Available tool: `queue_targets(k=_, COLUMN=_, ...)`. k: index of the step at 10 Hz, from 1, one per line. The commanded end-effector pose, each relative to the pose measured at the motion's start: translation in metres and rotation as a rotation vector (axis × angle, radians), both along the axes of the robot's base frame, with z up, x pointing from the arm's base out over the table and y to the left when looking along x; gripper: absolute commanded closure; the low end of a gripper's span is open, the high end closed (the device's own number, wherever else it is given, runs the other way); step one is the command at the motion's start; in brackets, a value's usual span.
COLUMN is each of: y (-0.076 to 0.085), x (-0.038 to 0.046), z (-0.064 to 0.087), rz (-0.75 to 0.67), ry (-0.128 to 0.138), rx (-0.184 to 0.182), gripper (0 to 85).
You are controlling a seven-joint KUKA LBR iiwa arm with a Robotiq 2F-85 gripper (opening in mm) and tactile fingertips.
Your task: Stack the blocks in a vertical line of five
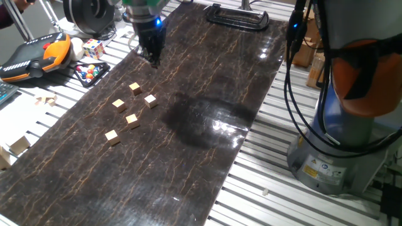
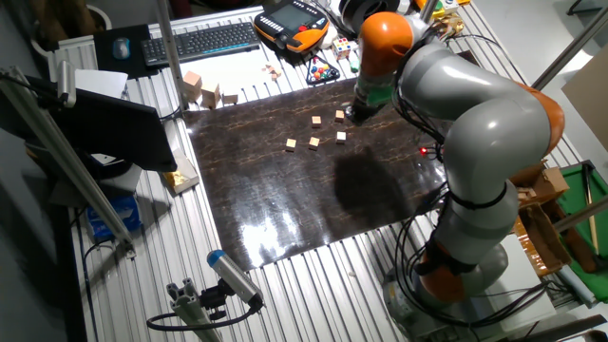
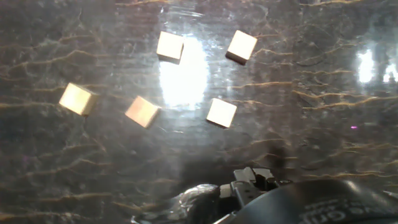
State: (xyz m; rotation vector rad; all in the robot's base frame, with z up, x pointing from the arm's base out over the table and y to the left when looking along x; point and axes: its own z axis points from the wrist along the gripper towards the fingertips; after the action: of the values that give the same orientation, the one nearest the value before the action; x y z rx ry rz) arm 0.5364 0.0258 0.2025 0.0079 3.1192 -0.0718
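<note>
Fingers (image 1: 153,58) hang close together, empty, above the dark marbled surface (image 1: 188,150), well apart from five plain tan wooden blocks (image 1: 132,121) lying separate and unstacked in a loose cluster, each a small cube far smaller than the gripper (image 1: 151,44), none touching another.

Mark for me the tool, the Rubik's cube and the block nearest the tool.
tool (image 1: 152,58): one fixed view, at the dark fingertips.
Rubik's cube (image 1: 93,48): one fixed view, middle of its facing side.
block nearest the tool (image 1: 135,88): one fixed view, centre of its top face.
</note>
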Motion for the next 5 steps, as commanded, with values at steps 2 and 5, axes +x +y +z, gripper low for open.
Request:
queue_targets(k=2, y=0.015, x=-0.0011, z=-0.008, rz=-0.028, ry=-0.003, rx=-0.005, gripper=84.3)
queue_targets(k=5, y=0.038, x=-0.0072, z=-0.019, rz=-0.049, ry=-0.010, rx=-0.048, gripper=84.3)
